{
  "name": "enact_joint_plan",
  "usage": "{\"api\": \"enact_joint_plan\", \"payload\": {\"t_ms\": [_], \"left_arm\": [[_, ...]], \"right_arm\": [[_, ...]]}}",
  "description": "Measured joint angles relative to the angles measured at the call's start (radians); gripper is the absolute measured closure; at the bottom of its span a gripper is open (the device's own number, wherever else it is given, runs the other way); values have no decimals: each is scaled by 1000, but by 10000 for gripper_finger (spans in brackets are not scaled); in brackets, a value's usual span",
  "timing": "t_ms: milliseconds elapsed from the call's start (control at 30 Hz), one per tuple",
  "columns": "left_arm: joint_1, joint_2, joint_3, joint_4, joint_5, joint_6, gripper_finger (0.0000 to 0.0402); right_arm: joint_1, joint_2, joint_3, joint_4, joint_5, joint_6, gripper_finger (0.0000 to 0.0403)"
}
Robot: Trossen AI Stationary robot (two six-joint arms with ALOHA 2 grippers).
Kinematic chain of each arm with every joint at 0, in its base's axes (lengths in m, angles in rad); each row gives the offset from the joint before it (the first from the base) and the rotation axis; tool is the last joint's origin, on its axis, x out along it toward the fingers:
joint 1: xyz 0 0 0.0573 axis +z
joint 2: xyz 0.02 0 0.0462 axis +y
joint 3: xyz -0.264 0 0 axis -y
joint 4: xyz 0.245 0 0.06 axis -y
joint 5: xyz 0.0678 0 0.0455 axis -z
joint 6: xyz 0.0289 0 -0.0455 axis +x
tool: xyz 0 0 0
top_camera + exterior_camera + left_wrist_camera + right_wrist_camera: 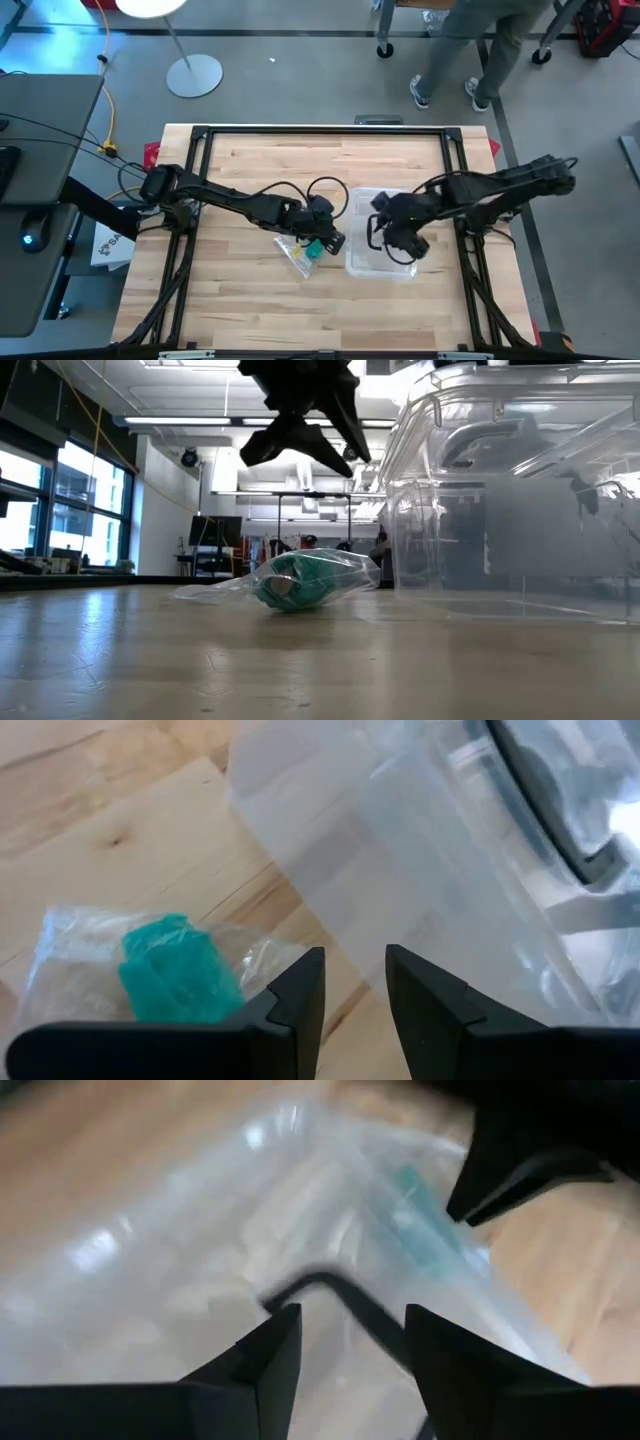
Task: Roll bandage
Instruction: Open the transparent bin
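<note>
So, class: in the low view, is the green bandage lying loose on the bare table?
No, the bandage sits inside a clear plastic bag resting on the table.

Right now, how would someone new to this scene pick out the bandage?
On the light wooden table, look left of the clear plastic box. There lies a crinkly clear plastic bag; the small teal-green fabric roll inside it is the bandage, the only green thing there.
</note>
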Motion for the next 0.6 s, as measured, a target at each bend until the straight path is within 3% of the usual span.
{"api": "enact_joint_plan", "payload": {"t_ms": [100, 200, 600], "left_arm": [[6, 6, 0, 4, -2, 14, 298], [12, 8, -1, 6, -33, 23, 298], [34, 31, -2, 37, -58, 82, 298]], "right_arm": [[-21, 44, -23, 38, 61, -183, 239], [-25, 102, -44, 54, 146, -264, 244], [-27, 149, -37, 108, 276, -272, 249]]}}
